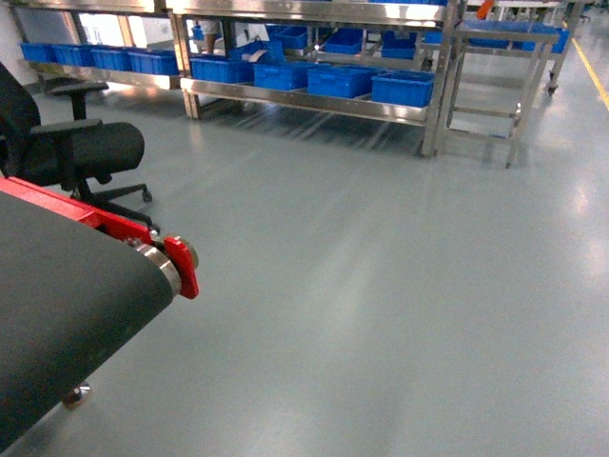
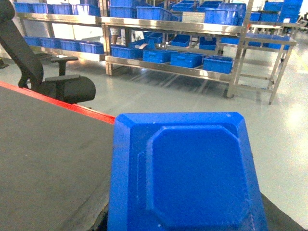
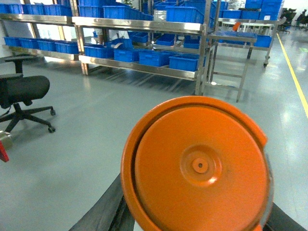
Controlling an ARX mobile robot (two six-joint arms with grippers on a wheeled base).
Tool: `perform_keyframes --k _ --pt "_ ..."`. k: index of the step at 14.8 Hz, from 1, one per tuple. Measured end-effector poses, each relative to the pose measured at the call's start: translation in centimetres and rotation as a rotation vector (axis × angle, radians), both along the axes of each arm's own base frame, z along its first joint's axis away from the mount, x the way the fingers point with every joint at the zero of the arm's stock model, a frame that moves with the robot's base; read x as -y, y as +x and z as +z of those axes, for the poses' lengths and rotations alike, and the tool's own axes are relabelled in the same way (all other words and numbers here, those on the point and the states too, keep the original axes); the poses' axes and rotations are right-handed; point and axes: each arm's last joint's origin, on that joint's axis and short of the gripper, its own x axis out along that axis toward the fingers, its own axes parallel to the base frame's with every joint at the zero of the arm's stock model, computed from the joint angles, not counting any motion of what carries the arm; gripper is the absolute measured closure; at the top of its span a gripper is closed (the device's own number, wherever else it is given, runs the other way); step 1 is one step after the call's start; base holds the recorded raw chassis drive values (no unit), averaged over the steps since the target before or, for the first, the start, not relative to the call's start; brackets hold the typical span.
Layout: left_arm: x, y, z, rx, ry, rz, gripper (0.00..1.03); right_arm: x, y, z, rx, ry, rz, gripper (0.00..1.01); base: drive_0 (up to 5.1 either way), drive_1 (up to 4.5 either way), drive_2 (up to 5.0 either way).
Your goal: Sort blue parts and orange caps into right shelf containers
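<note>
Your left gripper's jaws are hidden behind a blue part (image 2: 185, 173), a flat squarish moulded piece with cut corners that fills the lower half of the left wrist view; it looks carried, but you cannot tell how the jaws stand. Your right gripper's jaws are likewise hidden, here by an orange cap (image 3: 197, 166), a round disc with a small centre dimple held up close to the right wrist camera, so its grip cannot be read either. Neither gripper shows in the head view. The step in hand looks like carrying both pieces to the shelving, so keep both wrists level and steady while the base rolls, since neither hold can be checked. The blue containers (image 1: 402, 88) sit in a row on the low level of a steel shelf rack (image 1: 314, 103) at the far side of the room, well apart from you across bare grey floor (image 1: 381, 286). To your left, a black conveyor belt (image 1: 57, 305) with a red end bracket (image 1: 181, 265) lies close by, and a black office chair (image 1: 81, 148) stands beyond it; steer right of both. A smaller steel trolley (image 1: 500, 76) stands just beside the rack's right end.
</note>
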Motion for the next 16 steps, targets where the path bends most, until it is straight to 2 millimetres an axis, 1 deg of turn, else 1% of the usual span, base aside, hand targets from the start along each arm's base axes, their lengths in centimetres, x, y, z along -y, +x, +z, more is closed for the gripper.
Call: perform_keyframes --k 16 --pt "0.0 0.0 0.0 0.0 0.0 0.0 0.59 0.0 0.0 0.0 0.0 0.0 0.0 0.59 -1.6 -1.61 -1.6"
